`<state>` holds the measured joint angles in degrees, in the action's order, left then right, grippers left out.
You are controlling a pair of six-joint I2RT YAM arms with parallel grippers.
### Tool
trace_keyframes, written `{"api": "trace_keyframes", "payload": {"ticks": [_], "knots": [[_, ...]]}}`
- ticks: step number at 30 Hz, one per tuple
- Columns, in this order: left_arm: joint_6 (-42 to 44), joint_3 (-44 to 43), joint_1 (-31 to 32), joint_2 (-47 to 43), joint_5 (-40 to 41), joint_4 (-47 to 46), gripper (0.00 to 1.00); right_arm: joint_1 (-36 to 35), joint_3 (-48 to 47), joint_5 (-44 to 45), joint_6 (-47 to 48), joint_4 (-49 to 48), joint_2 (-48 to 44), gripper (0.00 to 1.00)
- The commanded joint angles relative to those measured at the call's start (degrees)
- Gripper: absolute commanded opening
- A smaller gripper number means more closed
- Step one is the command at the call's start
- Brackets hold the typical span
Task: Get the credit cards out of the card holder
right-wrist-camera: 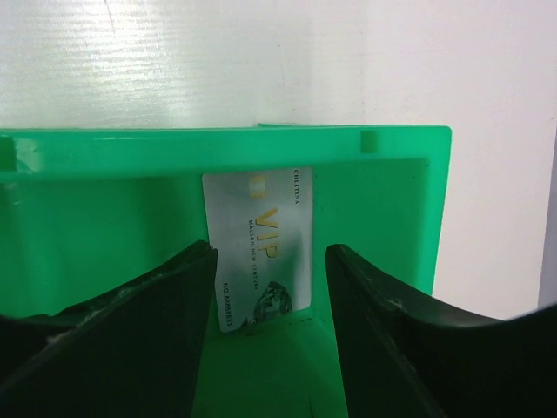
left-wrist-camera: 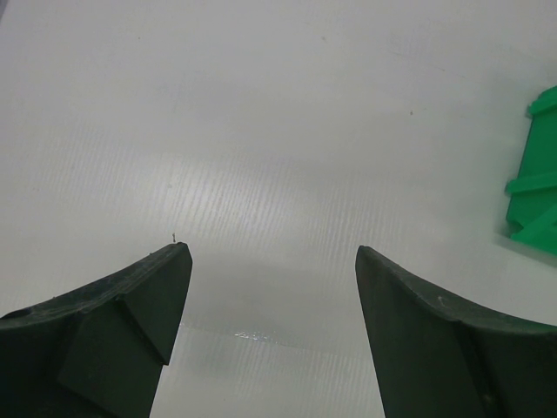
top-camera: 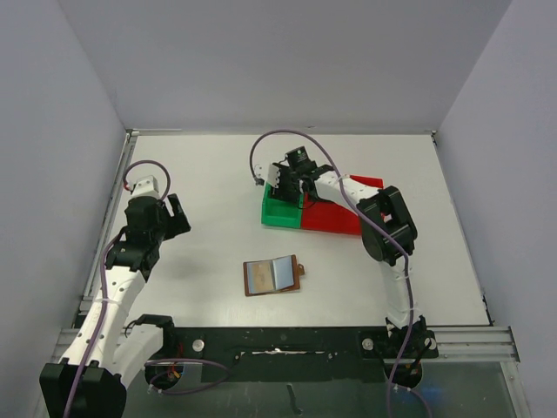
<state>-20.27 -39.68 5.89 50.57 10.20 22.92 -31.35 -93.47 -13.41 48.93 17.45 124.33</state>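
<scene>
At the left, the left gripper is held above the bare white table, its jaws spread wide with nothing between them. In its wrist view only a corner of the green tray is caught, cut off at the right edge. Near the middle of the table the card holder is laid open flat, brown leather framing a grey-blue lining, with a small tab at its right side. Whether any card sits in its pockets cannot be made out. Farther back and to the right, the green tray is partly covered by the right gripper, whose jaws are parted. Inside the tray a pale grey card lettered "VIP" in gold is seen, its lower left corner in plain view beside one finger. The red tray is set against the green tray's right side and is partly crossed by the right arm.
</scene>
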Motion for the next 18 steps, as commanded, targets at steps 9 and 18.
{"api": "trace_keyframes", "payload": {"ticks": [9, 18], "knots": [[0.41, -0.12, -1.14, -2.5, -2.21, -3.73, 0.77, 0.83, 9.73, 0.53, -33.99, -20.89, -22.12, 0.61], [0.1, -0.18, -1.23, -2.08, -3.24, -3.5, 0.77, 0.89, 5.33, 4.87, -68.42, -4.33, -22.29, 0.47]]}}
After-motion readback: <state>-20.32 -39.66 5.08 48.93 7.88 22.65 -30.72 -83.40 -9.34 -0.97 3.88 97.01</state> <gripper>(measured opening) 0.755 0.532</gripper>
